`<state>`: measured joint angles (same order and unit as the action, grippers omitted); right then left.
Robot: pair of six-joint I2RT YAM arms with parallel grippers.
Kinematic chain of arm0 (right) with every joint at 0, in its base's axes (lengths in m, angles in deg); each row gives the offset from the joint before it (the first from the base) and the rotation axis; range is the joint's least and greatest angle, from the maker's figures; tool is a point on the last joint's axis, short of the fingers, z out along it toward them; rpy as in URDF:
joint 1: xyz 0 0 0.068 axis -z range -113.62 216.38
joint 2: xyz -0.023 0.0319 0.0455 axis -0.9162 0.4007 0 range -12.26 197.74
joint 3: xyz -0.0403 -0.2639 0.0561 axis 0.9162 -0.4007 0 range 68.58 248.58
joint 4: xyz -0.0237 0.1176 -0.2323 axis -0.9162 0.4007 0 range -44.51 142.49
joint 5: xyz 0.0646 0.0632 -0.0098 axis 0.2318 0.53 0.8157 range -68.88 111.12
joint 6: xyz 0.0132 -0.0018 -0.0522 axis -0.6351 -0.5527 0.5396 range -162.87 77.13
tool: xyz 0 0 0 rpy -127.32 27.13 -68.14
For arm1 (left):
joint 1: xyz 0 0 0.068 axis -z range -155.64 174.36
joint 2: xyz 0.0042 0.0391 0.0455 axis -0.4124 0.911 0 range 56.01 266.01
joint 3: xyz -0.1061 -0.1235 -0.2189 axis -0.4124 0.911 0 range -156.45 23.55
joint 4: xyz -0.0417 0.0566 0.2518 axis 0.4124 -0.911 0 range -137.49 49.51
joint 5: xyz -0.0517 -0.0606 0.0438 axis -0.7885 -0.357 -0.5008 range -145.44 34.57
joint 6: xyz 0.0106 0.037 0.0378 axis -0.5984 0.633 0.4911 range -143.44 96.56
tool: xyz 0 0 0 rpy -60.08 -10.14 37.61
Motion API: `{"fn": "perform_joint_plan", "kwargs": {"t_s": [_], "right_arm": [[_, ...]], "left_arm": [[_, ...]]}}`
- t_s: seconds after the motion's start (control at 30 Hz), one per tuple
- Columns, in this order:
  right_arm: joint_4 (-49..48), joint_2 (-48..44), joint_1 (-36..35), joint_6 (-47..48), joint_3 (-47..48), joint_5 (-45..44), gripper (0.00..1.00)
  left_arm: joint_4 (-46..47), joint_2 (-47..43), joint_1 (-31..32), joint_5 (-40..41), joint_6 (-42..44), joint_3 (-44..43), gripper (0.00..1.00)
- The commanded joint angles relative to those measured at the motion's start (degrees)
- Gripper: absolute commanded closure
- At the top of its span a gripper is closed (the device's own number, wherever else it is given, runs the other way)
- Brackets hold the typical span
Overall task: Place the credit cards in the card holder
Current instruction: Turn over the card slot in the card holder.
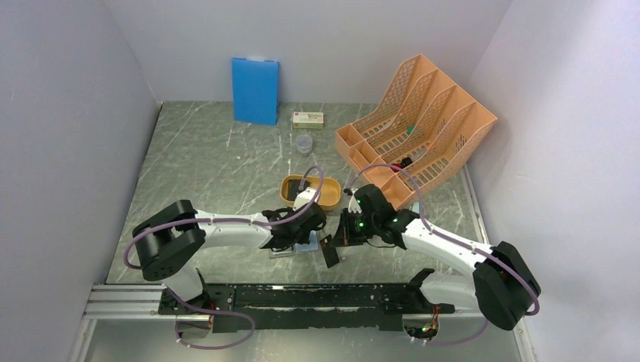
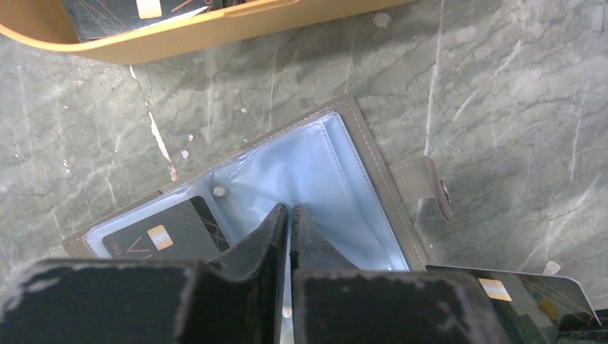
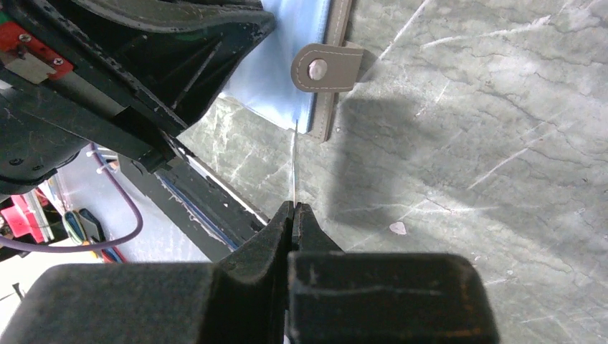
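As the right jaws hold it edge-on, the credit card (image 3: 293, 168) barely shows.

possibly a V-shaped mark on credit card (image 2: 161, 233), no legible text

Robotics lab test cell. The bench (image 1: 211, 166) has a grey marble-look top and is boxed in by plain pale walls (image 1: 68, 113) on the left, far and right sides. Left arm (image 1: 226, 225) and right arm (image 1: 445, 243) are bolted to a black plate (image 1: 317, 298) on an aluminium rail (image 1: 121, 302) at the near edge, with purple cables (image 1: 215, 343) looping loose. Props are office stuff: orange file rack (image 1: 423, 121) far right, blue board (image 1: 255, 90) leaning on the far wall, small box (image 1: 308, 118) near it. The right wrist view shows an exposed red board (image 3: 25, 39) with screws.
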<state>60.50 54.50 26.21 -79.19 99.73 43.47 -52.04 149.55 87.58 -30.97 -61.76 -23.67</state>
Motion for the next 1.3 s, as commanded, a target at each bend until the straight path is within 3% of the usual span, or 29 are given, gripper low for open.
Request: {"fn": "perform_joint_plan", "kwargs": {"t_s": [0.0, 0.77, 1.27], "right_arm": [[2.1, -0.3, -0.3, 0.6, 1.7, -1.4, 1.00], [-7.2, 11.1, -0.2, -1.8, 3.8, 3.6, 1.00], [-5.0, 6.8, 0.1, -1.5, 4.0, -1.8, 1.00]], "left_arm": [[-4.0, 5.3, 0.8, -1.4, -0.3, 3.4, 0.95], [-1.9, 3.0, 0.9, -2.9, -1.5, 5.9, 0.95], [-1.6, 2.5, 0.9, -2.9, -2.0, 6.7, 0.95]]}}
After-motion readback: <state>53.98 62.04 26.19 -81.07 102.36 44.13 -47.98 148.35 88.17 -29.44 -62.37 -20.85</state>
